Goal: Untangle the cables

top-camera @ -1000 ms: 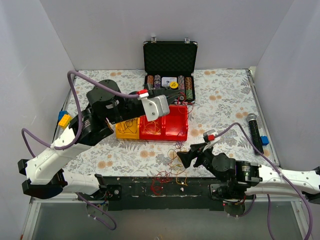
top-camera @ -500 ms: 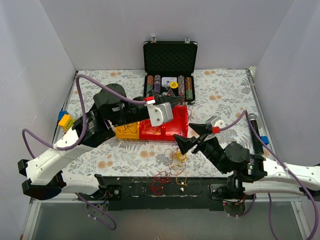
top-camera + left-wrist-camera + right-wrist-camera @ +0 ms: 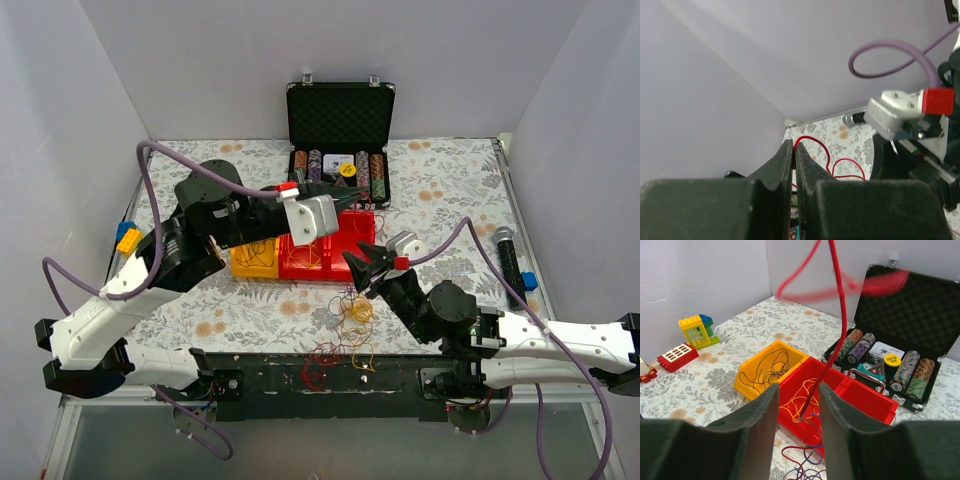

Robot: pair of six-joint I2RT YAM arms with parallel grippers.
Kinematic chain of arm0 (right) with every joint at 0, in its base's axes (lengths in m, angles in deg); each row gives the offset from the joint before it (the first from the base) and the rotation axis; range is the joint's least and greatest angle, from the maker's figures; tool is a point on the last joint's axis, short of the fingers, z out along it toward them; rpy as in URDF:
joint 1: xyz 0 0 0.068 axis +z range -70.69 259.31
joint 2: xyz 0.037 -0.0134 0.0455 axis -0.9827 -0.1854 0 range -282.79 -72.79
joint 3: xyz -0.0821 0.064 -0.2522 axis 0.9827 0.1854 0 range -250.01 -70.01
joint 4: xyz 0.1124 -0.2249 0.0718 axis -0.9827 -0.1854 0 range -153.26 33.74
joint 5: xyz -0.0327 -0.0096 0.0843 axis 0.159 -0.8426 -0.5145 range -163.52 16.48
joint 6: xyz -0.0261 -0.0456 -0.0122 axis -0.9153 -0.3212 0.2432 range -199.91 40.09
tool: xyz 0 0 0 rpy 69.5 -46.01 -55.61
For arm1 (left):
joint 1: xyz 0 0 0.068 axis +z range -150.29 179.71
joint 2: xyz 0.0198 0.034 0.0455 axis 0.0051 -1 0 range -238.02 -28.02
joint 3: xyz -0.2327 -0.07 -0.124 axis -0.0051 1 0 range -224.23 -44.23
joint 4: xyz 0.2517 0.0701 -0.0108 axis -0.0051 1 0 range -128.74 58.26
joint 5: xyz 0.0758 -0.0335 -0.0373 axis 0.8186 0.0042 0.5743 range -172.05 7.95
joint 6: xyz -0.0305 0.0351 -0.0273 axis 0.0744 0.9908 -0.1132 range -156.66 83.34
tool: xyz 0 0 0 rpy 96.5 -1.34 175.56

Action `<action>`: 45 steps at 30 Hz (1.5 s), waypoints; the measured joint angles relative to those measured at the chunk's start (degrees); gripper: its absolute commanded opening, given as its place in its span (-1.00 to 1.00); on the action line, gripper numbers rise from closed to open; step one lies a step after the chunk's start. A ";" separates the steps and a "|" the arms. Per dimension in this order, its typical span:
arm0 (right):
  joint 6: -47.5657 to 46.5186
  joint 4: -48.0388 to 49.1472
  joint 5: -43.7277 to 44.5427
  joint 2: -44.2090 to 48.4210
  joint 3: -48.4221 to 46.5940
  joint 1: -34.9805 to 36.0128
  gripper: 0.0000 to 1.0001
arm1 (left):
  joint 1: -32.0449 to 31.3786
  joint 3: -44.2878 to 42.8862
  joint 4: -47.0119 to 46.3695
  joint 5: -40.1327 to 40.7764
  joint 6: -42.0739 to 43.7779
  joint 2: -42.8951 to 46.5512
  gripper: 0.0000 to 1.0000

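Observation:
My left gripper [image 3: 794,144] is shut on a red cable [image 3: 826,152] and holds it up above the red bin [image 3: 330,252]. That red cable [image 3: 837,315] hangs down between the jaws of my right gripper [image 3: 798,386], which stand apart without touching it. In the top view the left gripper [image 3: 349,198] is over the bin's far side and the right gripper [image 3: 358,263] is at its near right corner. A yellow-orange cable [image 3: 801,399] lies in the red bin. A dark cable [image 3: 771,367] lies in the yellow bin [image 3: 747,380]. More tangled cables [image 3: 350,308] lie on the table.
An open black case [image 3: 340,118] with poker chips [image 3: 912,375] stands behind the bins. A microphone [image 3: 508,262] and a blue block [image 3: 529,281] lie at the right edge. Toy bricks [image 3: 697,330] sit at the left. More red cable loops [image 3: 325,355] lie on the black base plate.
My right arm has swung up and left to the red bin, and its jaws have narrowed around the hanging red cable. The left gripper stays shut on the cable, almost in place.

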 measured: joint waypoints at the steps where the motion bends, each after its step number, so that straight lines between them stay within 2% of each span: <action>1: -0.11 0.57 0.24 -0.72 0.02 -0.02 -0.22 | 0.00 -1.29 0.13 -0.09 -0.44 -0.35 -1.00; 8: 2.73 3.17 1.36 -1.55 1.99 -0.70 -0.35 | 0.00 -10.91 0.76 -0.26 -2.45 -2.47 -1.00; 17: 16.68 -0.68 -1.53 -4.50 9.66 -0.92 -0.34 | 0.00 -17.88 -6.64 2.69 -4.13 -4.85 -1.00; 25: 29.88 -4.44 -6.25 -10.01 18.58 -0.92 -0.06 | 0.00 -18.27 -17.81 6.69 -4.04 -5.70 -1.00; 31: 37.07 -4.04 -9.03 -13.07 24.44 -0.98 -0.02 | 0.00 -18.27 -28.48 10.73 -1.77 -6.21 -1.00; 36: 41.13 -2.80 -11.15 -15.26 27.06 -1.03 0.00 | 0.00 -18.29 -34.16 12.37 0.31 -6.84 -1.00; 40: 43.89 -0.24 -12.70 -17.49 28.28 -0.96 0.11 | 0.00 -19.39 -37.62 12.94 2.64 -8.11 -1.00; 45: 46.62 2.38 -11.74 -20.13 28.87 0.79 0.26 | 0.00 -24.94 -41.72 13.00 6.32 -11.78 -1.00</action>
